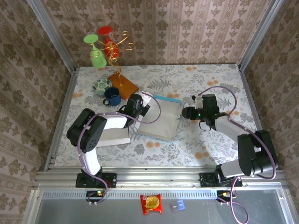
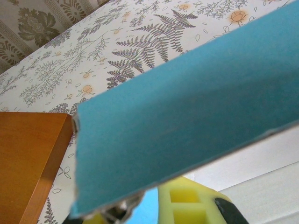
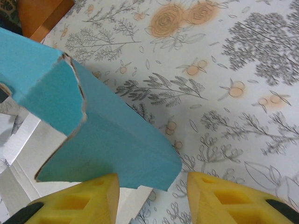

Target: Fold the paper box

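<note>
Your left gripper (image 1: 141, 108) is clamped shut on the left edge of the paper box (image 1: 161, 122). Your right gripper (image 3: 152, 181) stands partly parted and holds nothing, with one finger (image 3: 79, 200) just beside the box's blue right wall. The box lies mid-table (image 1: 210, 79).

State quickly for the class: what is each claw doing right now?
Left claw: closed, gripping the paper box by its edge.
Right claw: open, at the box's corner.

I count one paper box (image 1: 161, 122), one mug (image 1: 112, 97), one bowl (image 1: 101, 84), one wooden board (image 1: 125, 85). At eleven o'clock I see two: green goblet (image 1: 96, 59), red goblet (image 1: 105, 31).
</note>
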You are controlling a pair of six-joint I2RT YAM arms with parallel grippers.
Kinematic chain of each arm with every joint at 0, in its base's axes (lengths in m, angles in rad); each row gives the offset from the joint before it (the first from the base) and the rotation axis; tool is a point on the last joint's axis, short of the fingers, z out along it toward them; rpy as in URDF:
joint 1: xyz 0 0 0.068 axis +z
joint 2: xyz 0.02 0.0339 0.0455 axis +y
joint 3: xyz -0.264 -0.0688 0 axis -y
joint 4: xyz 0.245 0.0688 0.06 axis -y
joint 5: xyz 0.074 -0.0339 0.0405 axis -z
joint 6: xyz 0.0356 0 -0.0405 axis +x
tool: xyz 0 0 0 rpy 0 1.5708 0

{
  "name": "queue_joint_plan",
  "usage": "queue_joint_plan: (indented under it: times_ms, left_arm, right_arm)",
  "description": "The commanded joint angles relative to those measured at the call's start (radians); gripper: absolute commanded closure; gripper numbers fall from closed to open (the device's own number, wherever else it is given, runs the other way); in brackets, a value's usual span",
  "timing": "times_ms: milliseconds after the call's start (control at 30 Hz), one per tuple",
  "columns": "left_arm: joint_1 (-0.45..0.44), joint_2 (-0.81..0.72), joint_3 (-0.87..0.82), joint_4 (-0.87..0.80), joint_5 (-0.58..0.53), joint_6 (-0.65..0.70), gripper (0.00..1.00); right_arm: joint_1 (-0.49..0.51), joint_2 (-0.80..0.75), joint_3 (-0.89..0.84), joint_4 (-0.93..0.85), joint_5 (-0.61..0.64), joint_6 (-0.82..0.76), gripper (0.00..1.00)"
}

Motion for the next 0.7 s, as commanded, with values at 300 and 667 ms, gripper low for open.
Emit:
queue_joint_plan:
  times_ms: [300,667]
  left_arm:
    - [-0.012,0.036,0.003,-0.056,-0.002,0.040,1.00]
    - [-0.017,0.032,0.002,-0.053,-0.009,0.048,1.00]
  right_arm:
    - [0.042,0.097,0.154,-0.066,-0.051,-0.125,0.58]
    - [0.120,0.131,0.185,-0.100,0.057,-0.147,0.68]
